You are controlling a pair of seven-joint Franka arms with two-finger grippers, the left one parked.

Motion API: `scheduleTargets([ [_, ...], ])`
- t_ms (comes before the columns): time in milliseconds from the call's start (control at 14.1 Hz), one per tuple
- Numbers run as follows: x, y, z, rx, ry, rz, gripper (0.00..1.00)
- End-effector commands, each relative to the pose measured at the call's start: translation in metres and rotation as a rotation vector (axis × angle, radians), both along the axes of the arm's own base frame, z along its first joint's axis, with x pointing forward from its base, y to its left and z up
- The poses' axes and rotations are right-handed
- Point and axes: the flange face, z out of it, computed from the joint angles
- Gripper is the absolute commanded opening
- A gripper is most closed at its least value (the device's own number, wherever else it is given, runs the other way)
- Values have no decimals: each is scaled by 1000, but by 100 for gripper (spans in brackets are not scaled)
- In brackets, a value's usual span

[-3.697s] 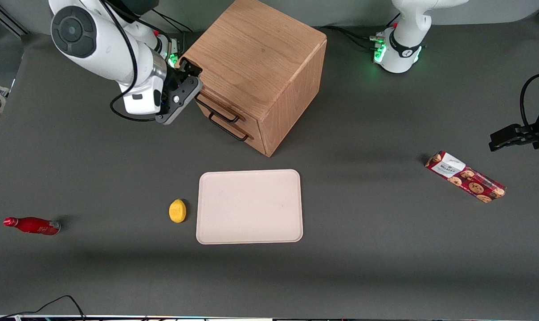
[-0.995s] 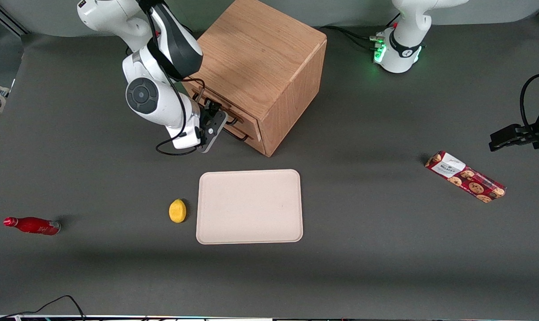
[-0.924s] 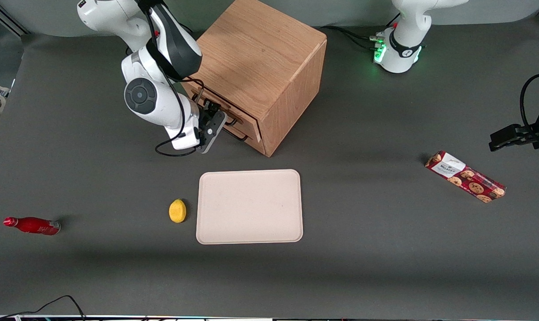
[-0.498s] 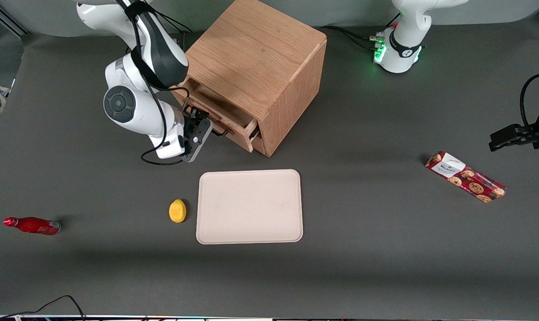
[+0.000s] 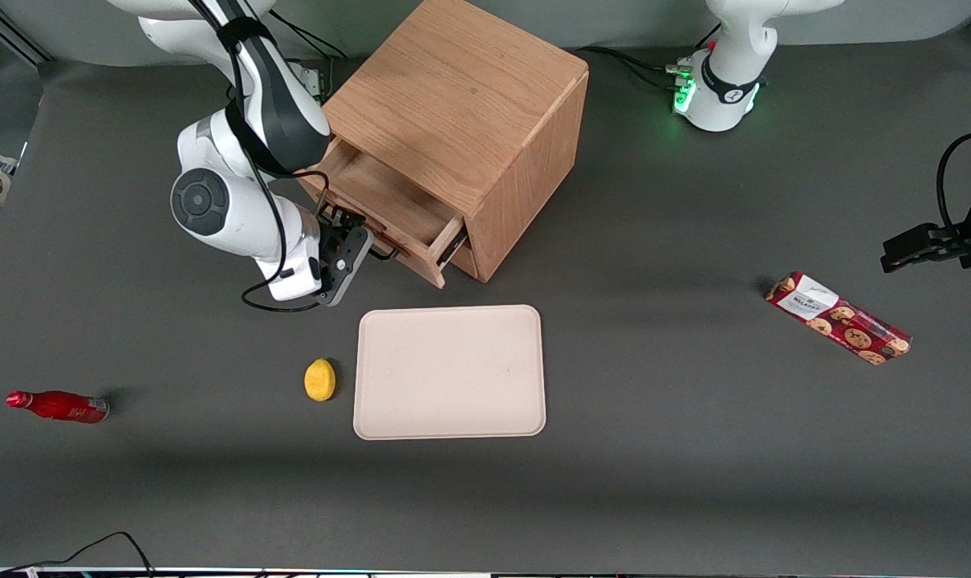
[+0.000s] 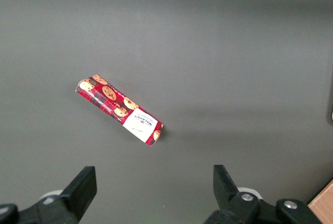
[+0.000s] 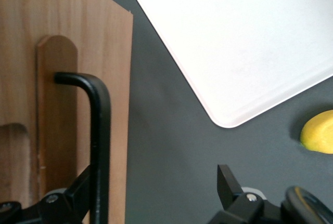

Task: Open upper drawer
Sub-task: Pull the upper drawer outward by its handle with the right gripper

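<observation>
We see the upper drawer (image 5: 389,210) pulled partway out of the wooden cabinet (image 5: 469,120), its shallow tray open to view. The pincer (image 5: 355,241) sits right at the drawer's front, at the dark wire handle (image 7: 99,146). In the wrist view the handle bar runs past one finger (image 7: 73,195), with the other finger (image 7: 229,182) well apart from it, so we read the pincer as spread wide, with the handle hooked against one finger rather than clamped.

The pale tray (image 5: 450,372) lies nearer the front camera than the pincer, close by. The lemon (image 5: 320,379) rests just beside the tray. The red bottle (image 5: 58,405) lies on its side, farther out toward the working arm's end of the table. The biscuit packet (image 5: 837,318) lies well apart from the pincer, toward the parked arm's end.
</observation>
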Motion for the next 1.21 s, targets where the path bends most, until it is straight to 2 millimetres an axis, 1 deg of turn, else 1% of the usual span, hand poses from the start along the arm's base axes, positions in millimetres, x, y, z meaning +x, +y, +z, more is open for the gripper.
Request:
scheduleTargets([
  [0,15,-3,1,0,-24,35,100],
  [355,33,-17,-2,8,-41,58,100],
  [427,38,-24,-4,8,-42,56,100],
  [569,42,-26,-6,9,-45,62,100],
  [640,45,-27,-3,10,-51,60,100],
  [782,55,-40,-3,9,-65,70,100],
  [995,60,-45,-11,7,-63,99,100],
  [1066,64,-53,-9,5,-69,93,100],
  [1137,68,-56,-6,6,-82,99,100],
])
